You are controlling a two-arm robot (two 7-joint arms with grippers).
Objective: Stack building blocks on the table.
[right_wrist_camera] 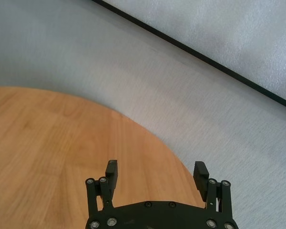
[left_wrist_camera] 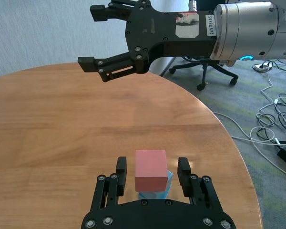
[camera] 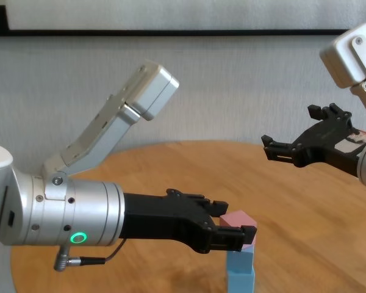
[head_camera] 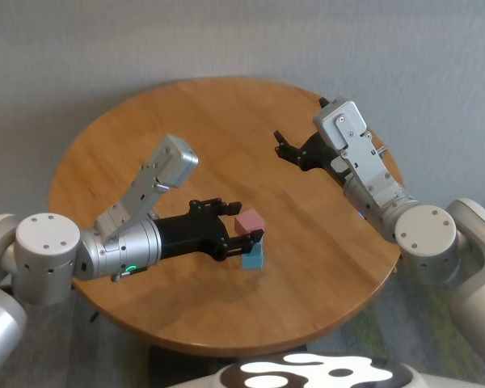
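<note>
A pink building block (head_camera: 248, 221) sits on top of a light blue building block (head_camera: 253, 257) near the middle of the round wooden table (head_camera: 145, 137). My left gripper (head_camera: 246, 220) straddles the pink block (left_wrist_camera: 150, 169). It is open, with a small gap between each finger and the block's sides in the left wrist view. The chest view shows the pink block (camera: 238, 220) on a light blue column (camera: 240, 271); I cannot tell how many blue blocks it holds. My right gripper (head_camera: 280, 145) hovers open and empty above the table's far right part.
In the left wrist view the right gripper (left_wrist_camera: 88, 36) hangs well above and beyond the stack. Off the table's edge the floor holds cables (left_wrist_camera: 276, 124) and an office chair base (left_wrist_camera: 205, 76). A grey wall (right_wrist_camera: 181, 71) stands behind the table.
</note>
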